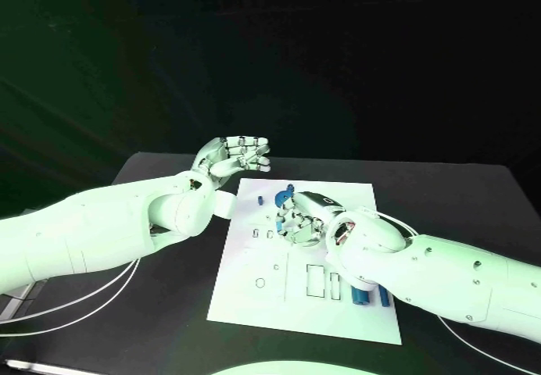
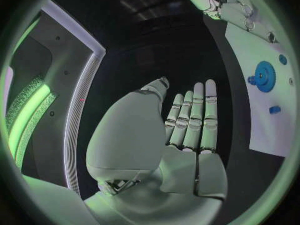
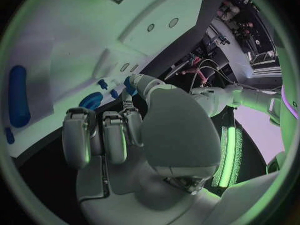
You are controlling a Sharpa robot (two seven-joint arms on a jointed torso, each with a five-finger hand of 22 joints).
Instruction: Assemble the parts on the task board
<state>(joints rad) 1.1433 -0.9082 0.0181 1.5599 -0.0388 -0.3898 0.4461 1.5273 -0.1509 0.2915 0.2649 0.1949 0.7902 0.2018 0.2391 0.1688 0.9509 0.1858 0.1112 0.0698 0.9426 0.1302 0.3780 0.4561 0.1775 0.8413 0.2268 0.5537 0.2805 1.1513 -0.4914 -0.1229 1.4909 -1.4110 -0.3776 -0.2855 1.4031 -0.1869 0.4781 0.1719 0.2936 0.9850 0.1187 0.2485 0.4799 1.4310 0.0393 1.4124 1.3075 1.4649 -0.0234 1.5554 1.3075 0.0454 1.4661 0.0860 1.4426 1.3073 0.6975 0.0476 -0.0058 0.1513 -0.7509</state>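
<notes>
Right hand (image 1: 302, 221) over white board (image 1: 270, 305), pinching small blue part (image 3: 130, 83) near gear (image 3: 91, 100); left hand (image 1: 234, 156) off board, empty, fingers apart.

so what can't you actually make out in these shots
- Head view: the right hand covers the middle of the board, so what its fingers touch is hidden.
- Right wrist view: a small blue part sits at the fingertips; held or only touched, cannot tell.
- Head view: the blue parts near the board's edge are partly hidden by the right arm.
- Left wrist view: the gear is too small for detail.
</notes>
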